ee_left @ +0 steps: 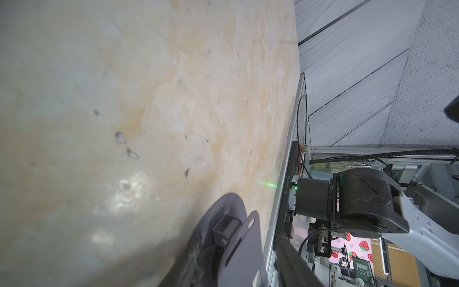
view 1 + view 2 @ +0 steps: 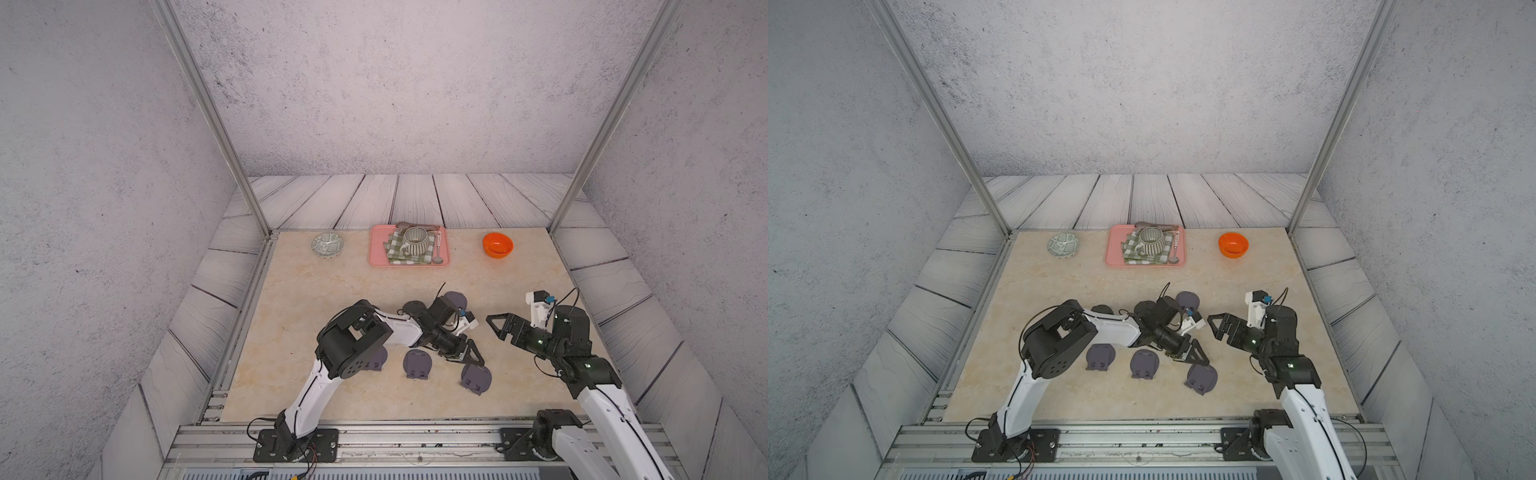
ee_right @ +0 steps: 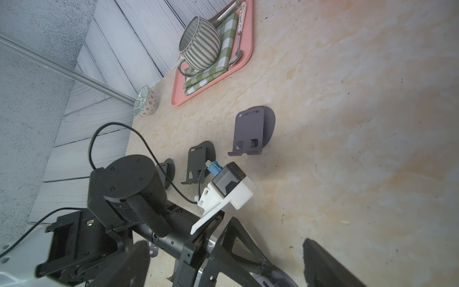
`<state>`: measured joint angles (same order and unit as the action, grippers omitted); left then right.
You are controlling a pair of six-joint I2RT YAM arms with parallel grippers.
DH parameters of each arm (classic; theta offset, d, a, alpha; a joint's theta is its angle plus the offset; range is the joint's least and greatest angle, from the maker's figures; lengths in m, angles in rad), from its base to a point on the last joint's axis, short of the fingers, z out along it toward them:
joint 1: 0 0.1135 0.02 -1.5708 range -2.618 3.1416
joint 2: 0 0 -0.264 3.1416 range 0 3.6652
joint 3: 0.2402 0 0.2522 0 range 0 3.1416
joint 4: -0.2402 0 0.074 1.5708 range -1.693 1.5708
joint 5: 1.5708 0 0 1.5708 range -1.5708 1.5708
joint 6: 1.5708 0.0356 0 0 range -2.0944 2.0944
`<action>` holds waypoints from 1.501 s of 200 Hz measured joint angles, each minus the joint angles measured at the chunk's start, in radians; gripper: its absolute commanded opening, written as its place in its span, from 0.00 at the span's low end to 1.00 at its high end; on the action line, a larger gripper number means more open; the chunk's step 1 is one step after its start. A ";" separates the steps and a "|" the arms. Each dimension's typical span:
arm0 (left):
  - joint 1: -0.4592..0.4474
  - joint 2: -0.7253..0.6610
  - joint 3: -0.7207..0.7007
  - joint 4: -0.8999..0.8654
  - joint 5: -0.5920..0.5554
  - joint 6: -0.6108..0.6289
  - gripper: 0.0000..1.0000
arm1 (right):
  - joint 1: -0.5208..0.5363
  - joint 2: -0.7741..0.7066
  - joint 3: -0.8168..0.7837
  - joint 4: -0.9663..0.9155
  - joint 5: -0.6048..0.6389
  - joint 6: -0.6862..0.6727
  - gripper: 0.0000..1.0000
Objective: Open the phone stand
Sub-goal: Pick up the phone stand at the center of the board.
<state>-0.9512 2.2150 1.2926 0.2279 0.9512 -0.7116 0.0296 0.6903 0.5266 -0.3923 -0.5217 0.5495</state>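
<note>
A dark purple phone stand (image 2: 478,380) (image 2: 1202,379) lies near the table's front, right of centre. My left gripper (image 2: 469,358) (image 2: 1192,356) reaches down onto its far edge. In the left wrist view the stand (image 1: 238,248) has its flap lifted a little off the round base. One blurred finger (image 1: 196,256) lies against the base under the flap. The other finger (image 1: 293,263) stands clear beyond the flap, so the jaws are partly open around it. My right gripper (image 2: 495,328) (image 2: 1216,328) hovers open just to the right, with nothing held.
Two folded stands (image 2: 417,363) (image 2: 376,360) lie left of the left gripper. Several opened stands (image 3: 253,131) (image 3: 198,161) stand behind the left arm. At the back are a patterned bowl (image 2: 327,244), a pink tray (image 2: 376,259) with a striped mug (image 2: 415,241), and an orange bowl (image 2: 497,244).
</note>
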 measured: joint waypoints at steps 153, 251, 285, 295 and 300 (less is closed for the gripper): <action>0.001 0.005 -0.031 0.008 0.084 0.014 0.00 | 0.000 -0.023 0.000 -0.002 0.000 0.001 0.99; 0.113 -0.204 -0.195 0.045 0.024 -0.109 0.00 | 0.000 0.003 0.075 -0.052 -0.019 -0.004 1.00; 0.213 -0.373 -0.204 0.084 0.016 -0.186 0.00 | 0.000 0.044 0.084 -0.002 -0.114 0.023 0.97; 0.228 -0.418 -0.210 0.121 0.022 -0.220 0.00 | 0.000 0.053 0.084 0.014 -0.151 0.035 0.96; 0.234 -0.440 -0.215 0.143 0.025 -0.241 0.00 | 0.000 0.055 0.084 0.024 -0.173 0.041 0.96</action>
<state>-0.7170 1.7752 1.0779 0.3710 0.9764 -0.9531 0.0296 0.7452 0.6109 -0.3683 -0.6945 0.5903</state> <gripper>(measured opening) 0.050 0.965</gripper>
